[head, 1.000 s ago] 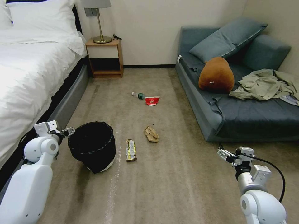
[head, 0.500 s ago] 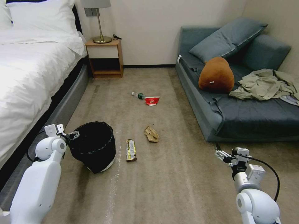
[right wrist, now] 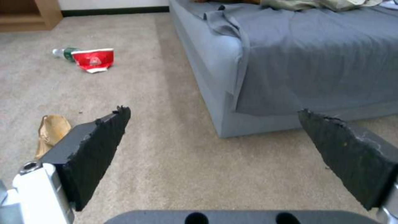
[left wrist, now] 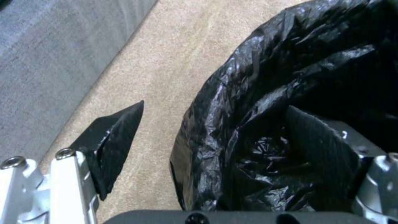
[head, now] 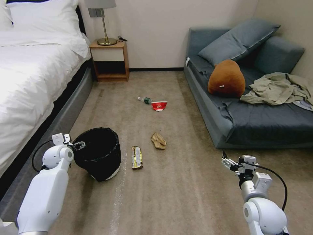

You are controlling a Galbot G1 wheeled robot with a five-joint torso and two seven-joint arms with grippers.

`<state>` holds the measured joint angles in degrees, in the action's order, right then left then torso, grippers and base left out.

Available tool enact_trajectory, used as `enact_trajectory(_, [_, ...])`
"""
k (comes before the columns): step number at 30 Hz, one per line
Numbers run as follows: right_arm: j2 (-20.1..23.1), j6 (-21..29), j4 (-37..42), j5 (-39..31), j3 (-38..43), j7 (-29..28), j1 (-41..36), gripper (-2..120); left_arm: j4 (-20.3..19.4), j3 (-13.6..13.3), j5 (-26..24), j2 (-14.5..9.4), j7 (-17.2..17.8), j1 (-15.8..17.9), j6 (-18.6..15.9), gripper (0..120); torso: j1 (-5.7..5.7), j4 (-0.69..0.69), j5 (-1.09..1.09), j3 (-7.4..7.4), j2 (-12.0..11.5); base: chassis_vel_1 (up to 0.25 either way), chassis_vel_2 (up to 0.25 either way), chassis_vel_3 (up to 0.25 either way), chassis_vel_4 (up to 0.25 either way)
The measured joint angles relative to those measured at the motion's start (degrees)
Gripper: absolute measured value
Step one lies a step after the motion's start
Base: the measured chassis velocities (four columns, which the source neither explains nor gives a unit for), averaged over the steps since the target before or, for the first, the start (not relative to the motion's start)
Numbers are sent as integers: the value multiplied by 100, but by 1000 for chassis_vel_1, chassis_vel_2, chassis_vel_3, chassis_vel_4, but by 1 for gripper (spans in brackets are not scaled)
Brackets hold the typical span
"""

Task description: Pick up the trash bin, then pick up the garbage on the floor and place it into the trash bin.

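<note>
Now left gripper (left wrist: 215, 143) straddling trash bin (head: 97, 153) rim — jaws apart.

Pretty sure I'm in a bedroom or hotel room: big white-sheeted bed (head: 29, 71) on my left, small wooden nightstand (head: 110, 60) with a brass lamp (head: 105, 23), low grey-blue fabric sofa (head: 247, 98), beige carpet floor (head: 182, 182) everywhere.

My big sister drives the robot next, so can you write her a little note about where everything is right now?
Left gripper: open, straddling the trash bin rim, one finger inside the bag, one outside; not closed yet.
Right gripper: open, empty, above the carpet near the sofa.
On the floor: snack wrapper, crumpled paper, red carton, bottle.
Done: nothing is in the bin.
Left: grip and lift the bin, then collect all four pieces.
</note>
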<state>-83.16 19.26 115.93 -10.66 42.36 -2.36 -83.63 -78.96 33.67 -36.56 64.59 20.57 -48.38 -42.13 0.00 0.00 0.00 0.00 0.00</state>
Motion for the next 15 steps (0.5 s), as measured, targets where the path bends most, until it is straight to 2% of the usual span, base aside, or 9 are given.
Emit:
enact_trajectory(7, [-1, -21, -4, 0, -23, 1, -4, 100, 61, -2, 35, 13, -1, 3, 0, 93, 0, 0, 0, 0, 0, 0, 0, 0, 0])
enact_trajectory(9, [0, -38, 1, -3, -25, 3, -15, 100, 66, -3, 59, 15, -18, -5, 0, 83, 0, 0, 0, 0, 0, 0, 0, 0, 0])
enact_trajectory(12, [6, -45, 37, -131, -29, 4, -30, 100, 64, -7, 85, 15, -43, -17, 0, 77, 0, 0, 0, 0, 0, 0, 0, 0, 0])
enact_trajectory(14, [21, 35, 169, -460, -44, -7, -68, 100, 51, -10, 111, 14, -63, -36, 0, 64, 0, 0, 0, 0, 0, 0, 0, 0, 0])
enact_trajectory(15, [21, 35, 169, -460, -44, -7, -68, 100, 51, -10, 111, 14, -63, -36, 0, 64, 0, 0, 0, 0, 0, 0, 0, 0, 0])
